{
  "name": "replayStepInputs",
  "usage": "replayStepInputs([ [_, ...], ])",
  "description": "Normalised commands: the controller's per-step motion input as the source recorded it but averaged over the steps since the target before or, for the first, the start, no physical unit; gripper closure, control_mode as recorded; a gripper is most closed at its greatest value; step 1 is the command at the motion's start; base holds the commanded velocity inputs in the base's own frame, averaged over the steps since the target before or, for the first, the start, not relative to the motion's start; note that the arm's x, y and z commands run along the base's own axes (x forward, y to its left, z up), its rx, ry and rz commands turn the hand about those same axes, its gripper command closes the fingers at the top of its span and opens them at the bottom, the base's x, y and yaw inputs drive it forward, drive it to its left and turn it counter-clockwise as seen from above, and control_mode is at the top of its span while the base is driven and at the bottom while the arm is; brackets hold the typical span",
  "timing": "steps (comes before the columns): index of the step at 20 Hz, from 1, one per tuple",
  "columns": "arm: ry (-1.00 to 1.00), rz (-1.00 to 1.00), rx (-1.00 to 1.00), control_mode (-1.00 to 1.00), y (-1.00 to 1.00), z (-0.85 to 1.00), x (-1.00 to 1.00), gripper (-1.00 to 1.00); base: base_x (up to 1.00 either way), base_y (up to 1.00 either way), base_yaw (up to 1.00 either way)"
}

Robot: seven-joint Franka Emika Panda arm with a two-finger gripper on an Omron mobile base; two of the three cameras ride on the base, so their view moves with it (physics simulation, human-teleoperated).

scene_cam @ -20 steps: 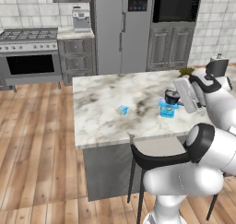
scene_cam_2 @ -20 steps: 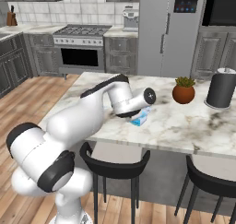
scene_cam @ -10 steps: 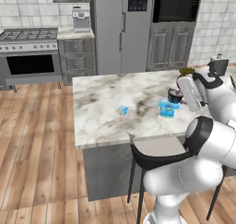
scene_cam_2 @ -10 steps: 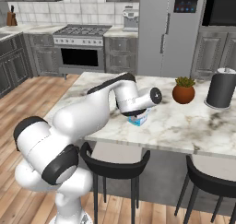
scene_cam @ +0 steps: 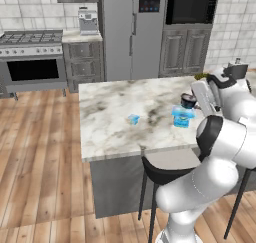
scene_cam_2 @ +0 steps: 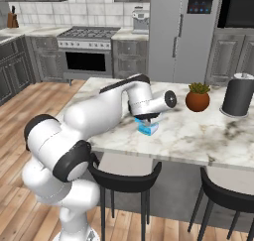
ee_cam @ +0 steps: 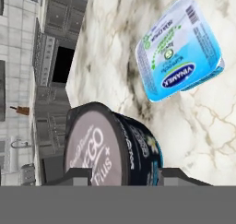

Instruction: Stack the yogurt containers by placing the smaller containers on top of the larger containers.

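Over the marble surface (scene_cam: 115, 122): pincer (ee_cam: 120, 178) clamped on dark navy cup (ee_cam: 110, 147), carrying toward bright blue tub (ee_cam: 182, 50); next, centring above, lowering, releasing.

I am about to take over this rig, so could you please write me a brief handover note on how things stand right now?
Gripper: shut on the dark navy cup, held tilted above the counter beside the big blue tub.
Big blue tub: on the counter, nothing on it.
Pale blue cup: alone on the counter, apart from the tub.
Done: navy cup picked up.
Left: set it on the tub, then deal with the pale blue cup.
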Motion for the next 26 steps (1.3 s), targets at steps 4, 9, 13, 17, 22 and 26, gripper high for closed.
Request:
replayStepInputs([
  [4, 0.0, 0.0, 0.0, -1.0, -0.19, -0.04, 0.0, 1.0, 0.0, 0.0, 0.0],
  [9, 0.0, 0.0, 0.0, -1.0, -0.18, -0.01, 0.0, 1.0, 0.0, 0.0, 0.0],
  [13, 0.0, 0.0, 0.0, -1.0, -0.13, -0.02, 0.0, 1.0, 0.0, 0.0, 0.0],
  [17, -0.03, 0.0, 0.0, -1.0, -0.01, -0.15, 0.0, 1.0, 0.0, 0.0, 0.0],
  [22, -0.03, 0.0, 0.0, -1.0, 0.0, -0.23, 0.04, 1.0, 0.0, 0.0, 0.0],
  [26, -0.01, 0.0, 0.0, -1.0, 0.0, -0.19, 0.07, 1.0, 0.0, 0.0, 0.0],
])
